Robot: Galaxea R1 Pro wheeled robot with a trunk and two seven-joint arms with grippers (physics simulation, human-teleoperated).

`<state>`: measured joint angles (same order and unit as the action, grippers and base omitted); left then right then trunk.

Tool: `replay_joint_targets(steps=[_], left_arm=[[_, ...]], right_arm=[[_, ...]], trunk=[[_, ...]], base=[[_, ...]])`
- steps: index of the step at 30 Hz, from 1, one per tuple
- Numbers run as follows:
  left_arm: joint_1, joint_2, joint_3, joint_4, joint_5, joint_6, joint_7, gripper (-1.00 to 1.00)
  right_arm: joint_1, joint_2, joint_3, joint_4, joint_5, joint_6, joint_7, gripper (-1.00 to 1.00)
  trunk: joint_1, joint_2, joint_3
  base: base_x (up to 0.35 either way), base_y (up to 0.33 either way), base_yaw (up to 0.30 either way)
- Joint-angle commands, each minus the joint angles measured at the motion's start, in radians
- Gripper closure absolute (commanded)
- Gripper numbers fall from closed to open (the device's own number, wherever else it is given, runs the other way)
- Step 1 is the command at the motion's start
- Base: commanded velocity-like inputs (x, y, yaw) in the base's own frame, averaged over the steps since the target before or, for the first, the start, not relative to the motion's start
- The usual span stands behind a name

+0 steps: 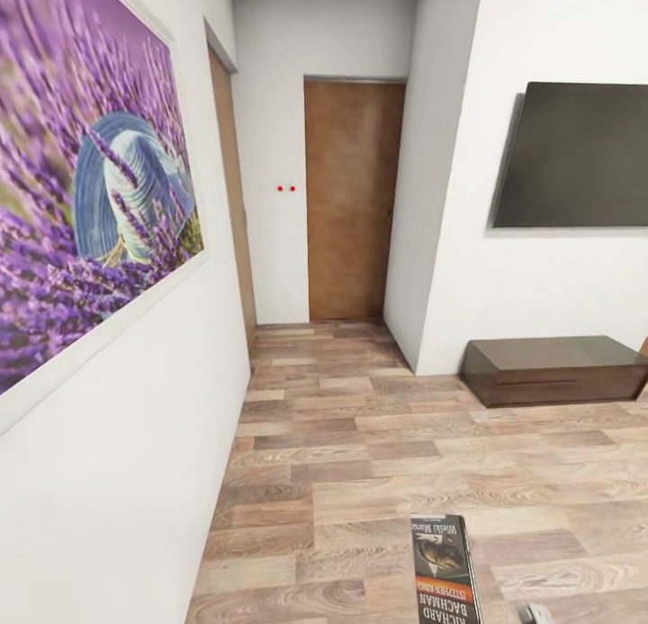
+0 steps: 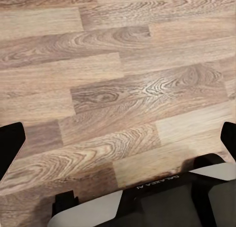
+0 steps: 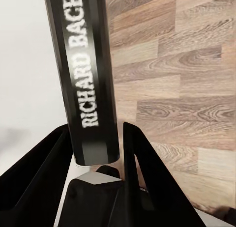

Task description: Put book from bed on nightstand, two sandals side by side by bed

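While the right gripper (image 3: 96, 153) clamps the Richard Bachman paperback (image 3: 86, 65) by its spine end, this thin, light, probably slippery book could pivot; left jaws gape empty.

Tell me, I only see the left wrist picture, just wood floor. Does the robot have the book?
Observer: Yes. In the right wrist view the right gripper has its fingers on both sides of the book, spine facing the camera.
Operator: What's written on it?
Observer: "Richard Bach..." in white letters; the rest runs out of the picture.
Operator: Where is the robot?
Observer: The head view shows a hallway with a brown door ahead and a big lavender picture on the left wall.
Operator: Any nightstand?
Observer: None that I can see, only a long low dark bench under a black screen.
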<state>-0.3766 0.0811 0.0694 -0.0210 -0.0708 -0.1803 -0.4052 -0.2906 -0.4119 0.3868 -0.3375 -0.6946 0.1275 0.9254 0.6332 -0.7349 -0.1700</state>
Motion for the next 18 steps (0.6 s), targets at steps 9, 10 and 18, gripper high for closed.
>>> replay_joint_targets(steps=[9,10,18], left_arm=[[-0.001,0.000,0.007,0.001,-0.007,-0.004,-0.003,-1.00],[-0.001,0.000,0.007,0.001,-0.007,-0.004,-0.003,-1.00],[-0.001,0.000,0.007,0.001,-0.007,-0.004,-0.003,-1.00]], right_arm=[[-0.001,-0.001,0.003,-0.001,-0.013,0.011,0.002,1.00],[-0.001,-0.001,0.003,-0.001,-0.013,0.011,0.002,1.00],[-0.001,-0.001,0.003,-0.001,-0.013,0.011,0.003,1.00]], trunk=[[0.001,-0.001,-0.002],[0.001,-0.001,-0.002],[0.001,-0.001,-0.002]], base=[[0.328,0.000,-0.089],[0.328,0.000,-0.201],[0.328,0.000,-0.050]])
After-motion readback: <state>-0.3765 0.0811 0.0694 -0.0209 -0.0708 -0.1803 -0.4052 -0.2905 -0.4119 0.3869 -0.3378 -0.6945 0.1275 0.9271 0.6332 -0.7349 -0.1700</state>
